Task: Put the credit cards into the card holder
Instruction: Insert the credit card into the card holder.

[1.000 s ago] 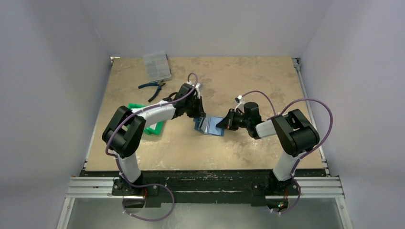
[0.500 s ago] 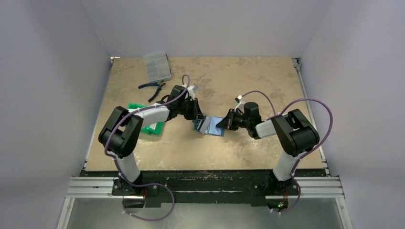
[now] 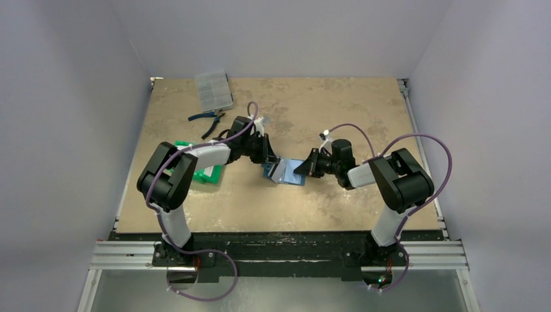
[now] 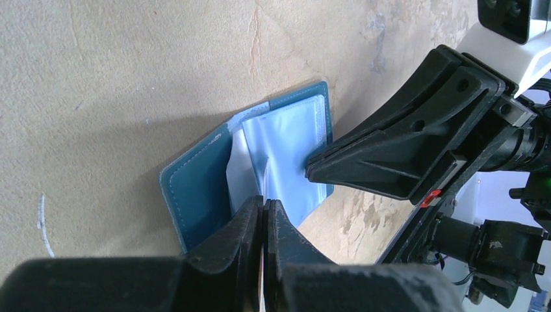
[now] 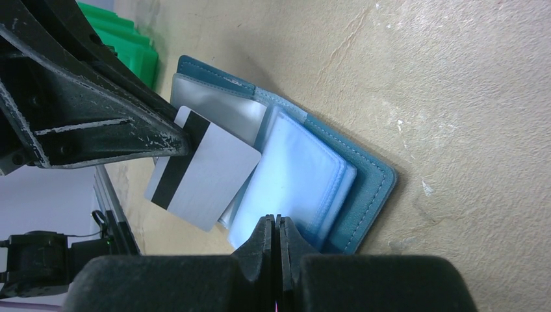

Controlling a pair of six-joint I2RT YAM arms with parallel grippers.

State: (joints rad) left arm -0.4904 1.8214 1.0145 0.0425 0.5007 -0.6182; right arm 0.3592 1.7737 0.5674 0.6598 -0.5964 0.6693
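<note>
From the top camera, the left arm has drawn its wrist slightly back toward its own side over the last second and then settled, while the right arm has not budged. The left gripper (image 3: pixel 272 162) leans in over the card holder (image 3: pixel 286 175), which lies open on the table (image 3: pixel 364 117) between the two arms, and the right gripper (image 3: pixel 299 170) meets it from the other side. What the left one carries is too small to read from up here. On the left wrist camera my jaws are clenched tight. Beyond their tips I see the teal cover with its shiny sleeves fanned up, and the right gripper's closed point touches the edge of the outer sleeve, which I take as pinning it. The right wrist camera settles the rest: the left fingers (image 5: pixel 149 140) pinch one credit card (image 5: pixel 209 172), black stripe showing, by its far edge. Its leading corner overlaps the inner pockets, but I judge it lies over them, not yet in a slot. The right jaws are pressed together with nothing visible between them. The green tray (image 5: pixel 133 49) sits behind the left gripper. I read that small re-angle as lining the card up with a pocket mouth, so the insertion itself is still ahead. The risk is the card skating over the sleeve instead of entering.
</note>
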